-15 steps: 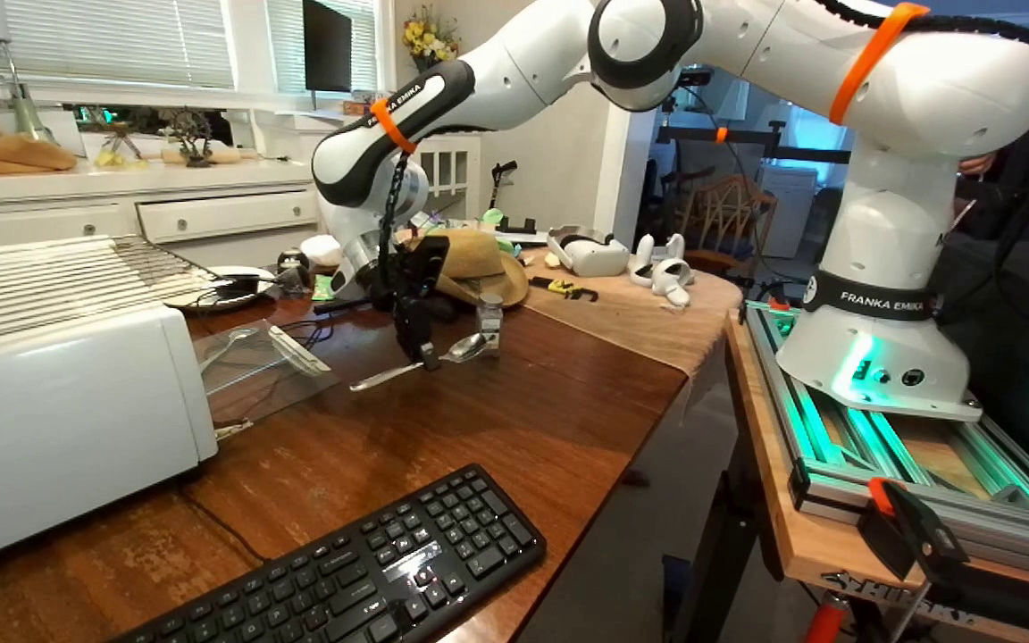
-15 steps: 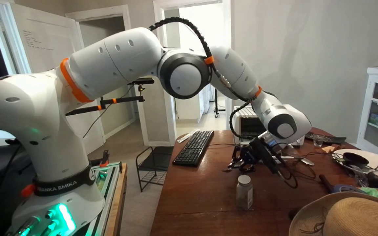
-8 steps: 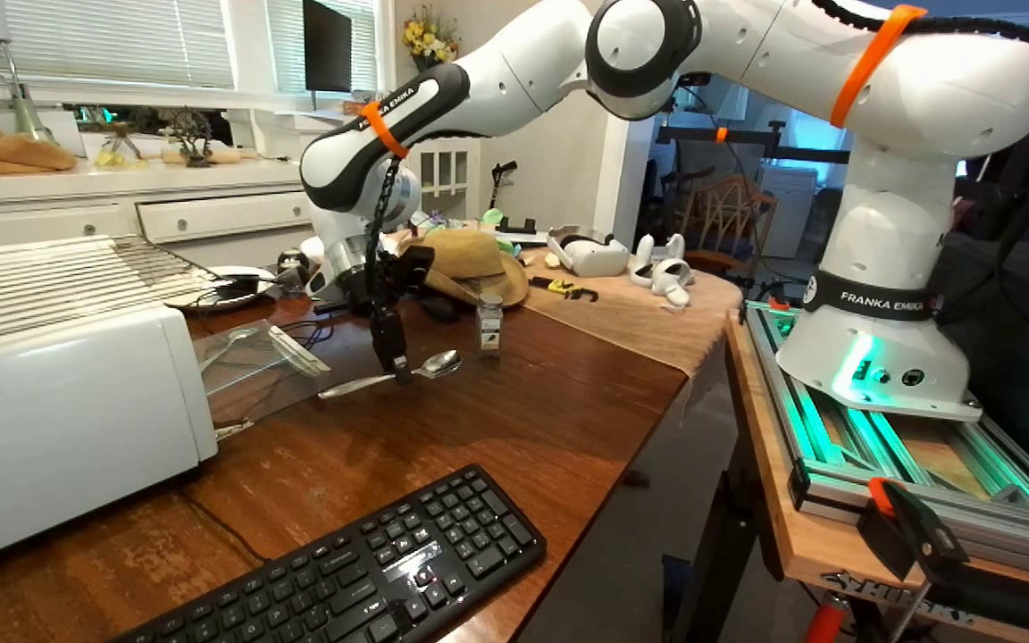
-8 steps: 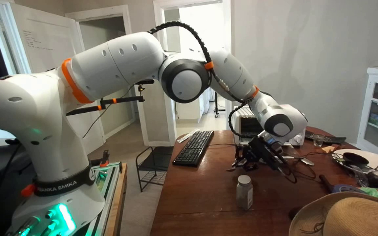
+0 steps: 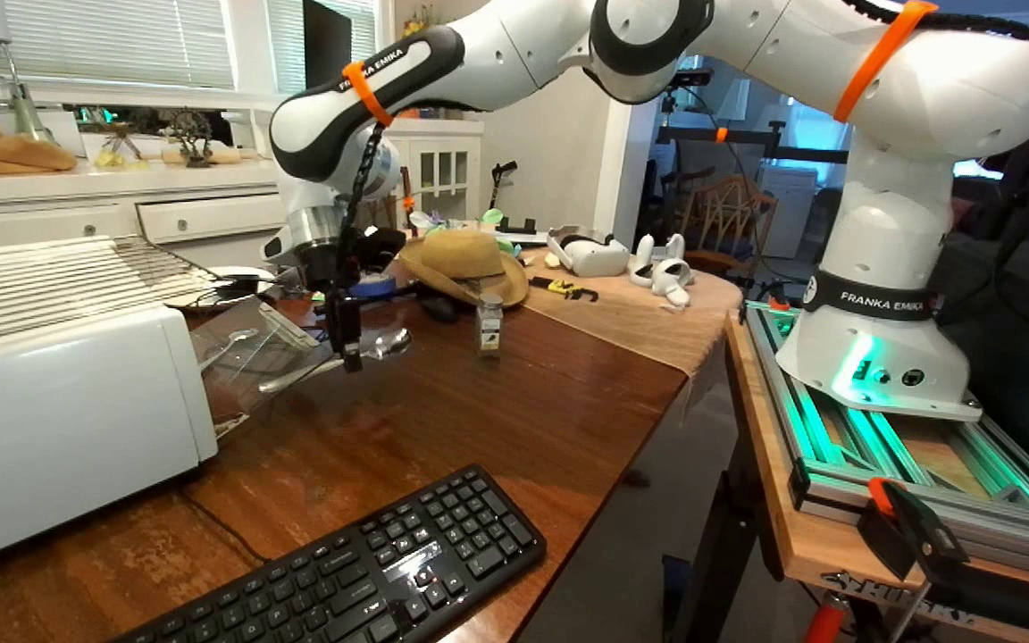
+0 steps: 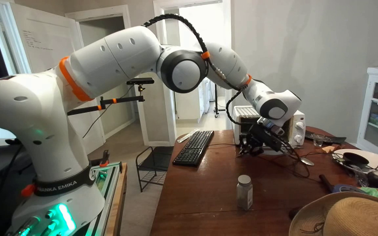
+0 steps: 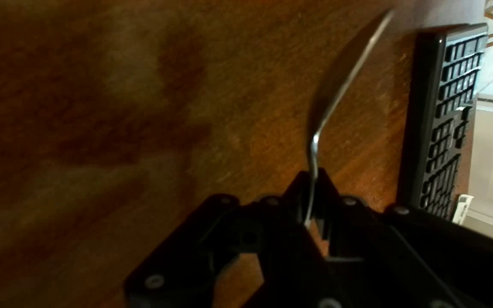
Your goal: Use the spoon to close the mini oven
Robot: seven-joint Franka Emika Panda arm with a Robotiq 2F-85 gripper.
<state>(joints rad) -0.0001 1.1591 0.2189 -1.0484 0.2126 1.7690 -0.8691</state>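
Gripper (image 7: 312, 184): jaws pinched on the spoon (image 7: 314, 143), close to its neck. Spoon appears clear of the table (image 5: 479, 429), going by the shadow beside it in the wrist view. In an exterior view its bowl points toward the jar (image 5: 489, 326) and its handle end overlaps the glass door (image 5: 278, 348) of the mini oven (image 5: 77, 393); contact there, cannot tell. Door juts out from the oven, so closing is not yet done.

Handling (estimate): metal by its shine, hence light, stiff, hard to break; slim and smooth, so likely to pivot in the grip once the handle end bears load. A hold nearer the pushing end would probably resist that better. Glass is the fragile part; a slow upward push on the door's outer edge seems safest.

Surroundings: a second spoon (image 6: 307, 161) lies by the door, a possible mix-up more than a block. Jar stands upright, apart from the gripper. Both keyboard (image 5: 389, 563) and straw hat (image 5: 461, 257) sit off the likely path. Likeliest hindrance: the narrow handle tip slipping off the glass
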